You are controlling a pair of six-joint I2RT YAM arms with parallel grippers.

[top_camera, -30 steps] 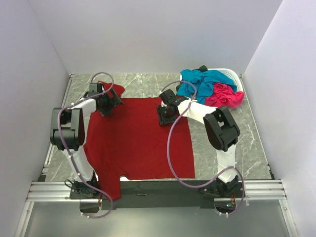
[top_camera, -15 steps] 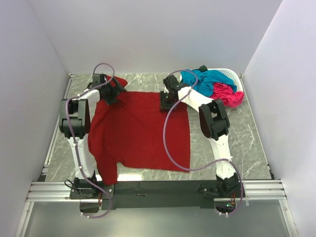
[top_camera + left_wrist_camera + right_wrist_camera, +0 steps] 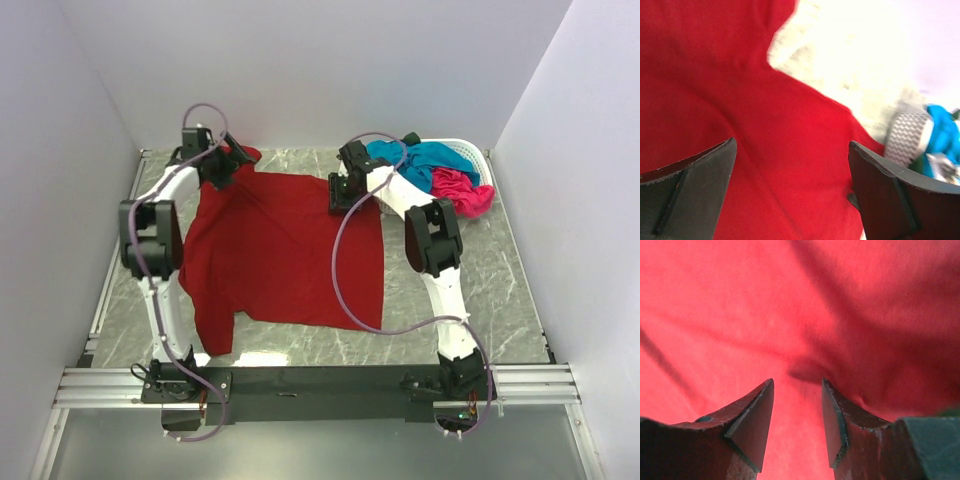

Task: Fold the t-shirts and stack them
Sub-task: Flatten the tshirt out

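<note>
The dark red t-shirt [image 3: 285,250] lies spread flat on the marble table, one sleeve [image 3: 215,330] pointing toward the near-left. My left gripper [image 3: 225,165] hovers over its far-left corner, near the other sleeve. In the left wrist view the left gripper [image 3: 792,155] stands wide open with red cloth [image 3: 715,75] beneath it and nothing pinched. My right gripper [image 3: 340,190] sits on the shirt's far-right edge. Close up, the right gripper [image 3: 797,382] is partly open over wrinkled red cloth [image 3: 740,305]. The teal-blue t-shirt [image 3: 420,160] and hot pink t-shirt [image 3: 465,192] lie bunched in the basket.
The white latticed basket [image 3: 470,150] stands at the back right corner, its rim also in the left wrist view [image 3: 907,132]. Grey walls close in the left, back and right sides. A metal rail [image 3: 320,380] runs along the near edge.
Both arms have reached farther toward the back wall. The red shirt has slid back with them, its hem pulled off the near edge onto the table.
</note>
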